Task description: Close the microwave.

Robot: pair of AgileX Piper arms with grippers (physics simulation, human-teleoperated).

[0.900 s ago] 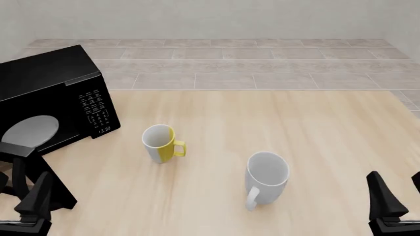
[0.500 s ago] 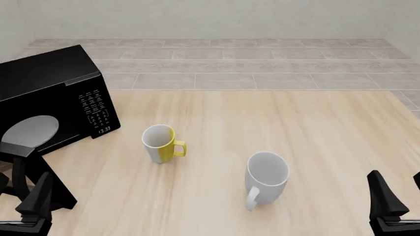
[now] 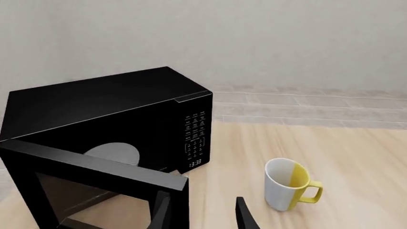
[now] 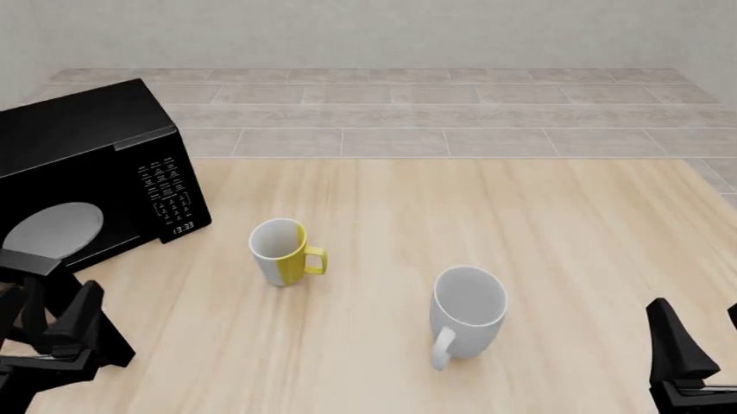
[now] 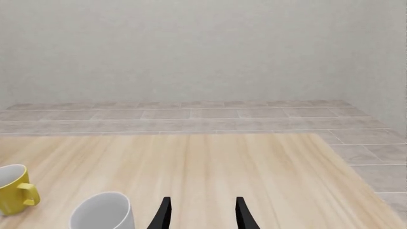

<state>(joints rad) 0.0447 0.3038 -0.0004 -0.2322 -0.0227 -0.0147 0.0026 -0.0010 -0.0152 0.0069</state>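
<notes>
The black microwave (image 4: 98, 142) stands at the table's far left, with its keypad panel (image 4: 171, 194) and grey turntable plate (image 4: 52, 231) showing. Its door (image 4: 29, 262) is swung open toward the near side. In the left wrist view the microwave (image 3: 114, 109) fills the left side, and its open door (image 3: 95, 183) is close in front. My left gripper (image 4: 47, 335) is open and empty right at the door's free edge, and it also shows in the left wrist view (image 3: 202, 217). My right gripper (image 4: 691, 362) is open and empty at the near right.
A yellow-and-white mug (image 4: 280, 250) stands upright right of the microwave. A larger white mug (image 4: 468, 310) stands nearer the front, at the middle. Both appear in the right wrist view, white mug (image 5: 102, 212) and yellow mug (image 5: 13, 188). The tiled floor lies beyond the table's far edge.
</notes>
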